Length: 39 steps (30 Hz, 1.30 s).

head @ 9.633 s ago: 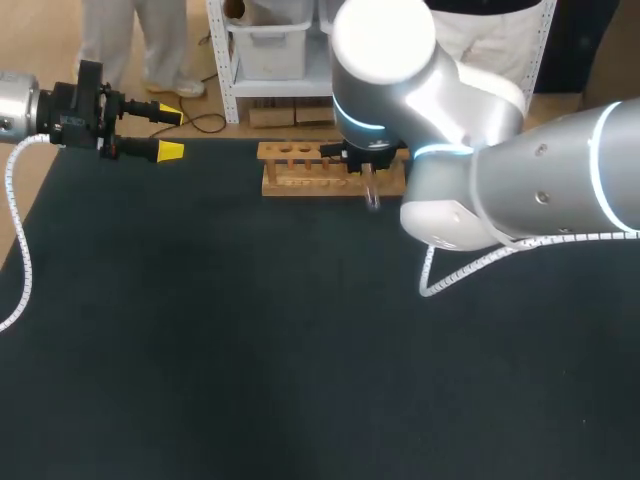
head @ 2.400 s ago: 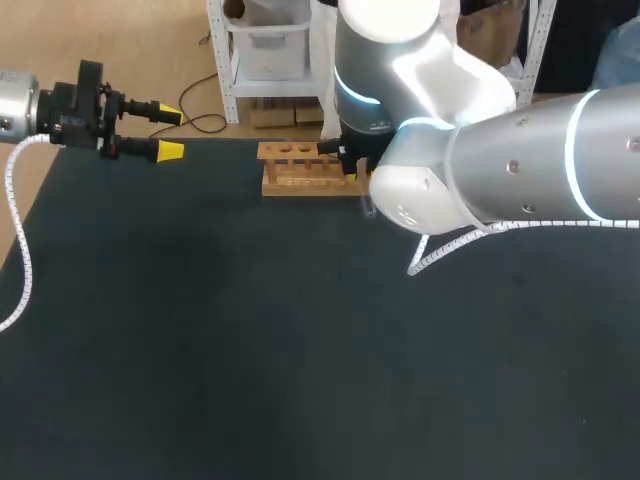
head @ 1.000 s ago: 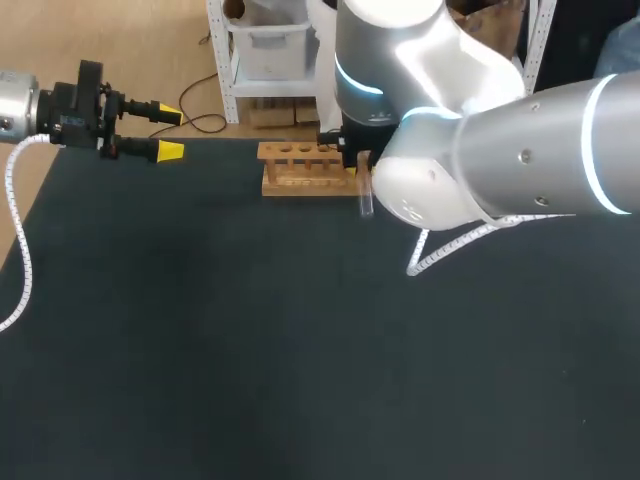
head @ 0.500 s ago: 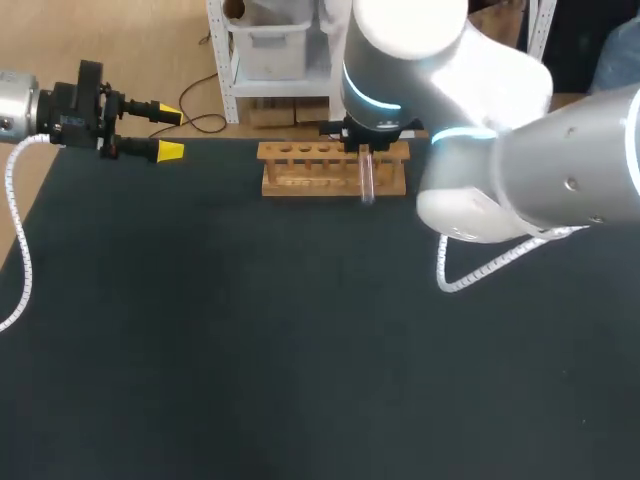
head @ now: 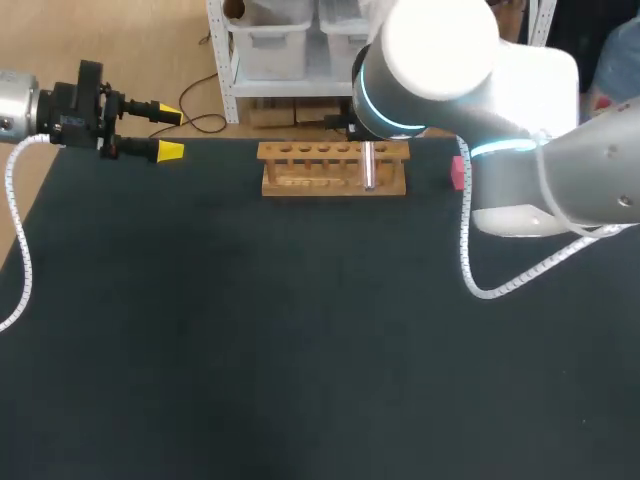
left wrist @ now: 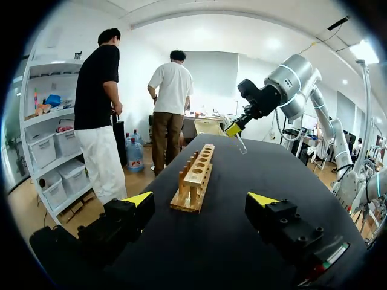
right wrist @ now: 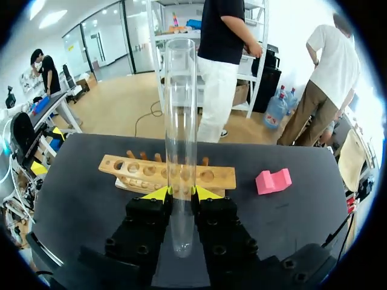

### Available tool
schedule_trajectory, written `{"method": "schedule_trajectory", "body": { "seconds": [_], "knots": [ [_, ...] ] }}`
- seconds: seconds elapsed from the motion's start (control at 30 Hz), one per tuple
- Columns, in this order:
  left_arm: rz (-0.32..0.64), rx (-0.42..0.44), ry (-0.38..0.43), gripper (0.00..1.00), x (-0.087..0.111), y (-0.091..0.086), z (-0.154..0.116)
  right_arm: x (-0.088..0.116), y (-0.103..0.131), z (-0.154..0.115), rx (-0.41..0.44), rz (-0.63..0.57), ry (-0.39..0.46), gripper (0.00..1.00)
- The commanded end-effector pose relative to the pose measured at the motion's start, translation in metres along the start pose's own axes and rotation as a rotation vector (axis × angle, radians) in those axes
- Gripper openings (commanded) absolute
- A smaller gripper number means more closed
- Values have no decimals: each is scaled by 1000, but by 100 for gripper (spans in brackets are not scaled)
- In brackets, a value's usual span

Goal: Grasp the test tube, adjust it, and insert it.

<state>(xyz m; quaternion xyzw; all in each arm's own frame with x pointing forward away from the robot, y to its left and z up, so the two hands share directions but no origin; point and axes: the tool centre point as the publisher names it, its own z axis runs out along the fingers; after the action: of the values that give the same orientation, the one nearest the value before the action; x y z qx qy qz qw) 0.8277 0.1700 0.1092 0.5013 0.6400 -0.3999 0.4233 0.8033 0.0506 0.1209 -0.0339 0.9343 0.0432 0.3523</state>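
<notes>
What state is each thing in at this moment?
wooden rack: standing on the table, holes empty.
test tube: in the air, not yet in the wooden rack.
right pincer: shut on the test tube.
left pincer: open, empty.
pink block: lying on the table beside the wooden rack.

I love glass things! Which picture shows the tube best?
The right wrist view: the tube looks big and clear, pinched by the right tool. The head view shows it small, by the rack. The left wrist view shows it tiny and far off.
</notes>
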Motion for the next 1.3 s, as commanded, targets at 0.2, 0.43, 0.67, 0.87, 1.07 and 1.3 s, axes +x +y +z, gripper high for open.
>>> {"method": "schedule_trajectory", "body": {
  "seconds": [0.2,0.43,0.67,0.87,1.07,1.3],
  "knots": [
    [2,-3,-1,100,1,-1,0,0,-2,-4,-13,-21,-202,0],
    [2,-3,-1,100,1,-1,0,-1,-2,-5,-27,-31,-199,0],
    [2,-3,-1,100,1,-1,0,-1,-2,-5,-27,-31,-199,0],
    [2,-3,-1,100,1,-1,0,-1,-2,-5,-27,-31,-199,0],
    [2,-3,-1,100,1,-1,0,-1,-2,-5,-27,-31,-199,0],
    [2,-3,-1,100,1,-1,0,-8,3,0,2,-5,-283,0]
  ]
}}
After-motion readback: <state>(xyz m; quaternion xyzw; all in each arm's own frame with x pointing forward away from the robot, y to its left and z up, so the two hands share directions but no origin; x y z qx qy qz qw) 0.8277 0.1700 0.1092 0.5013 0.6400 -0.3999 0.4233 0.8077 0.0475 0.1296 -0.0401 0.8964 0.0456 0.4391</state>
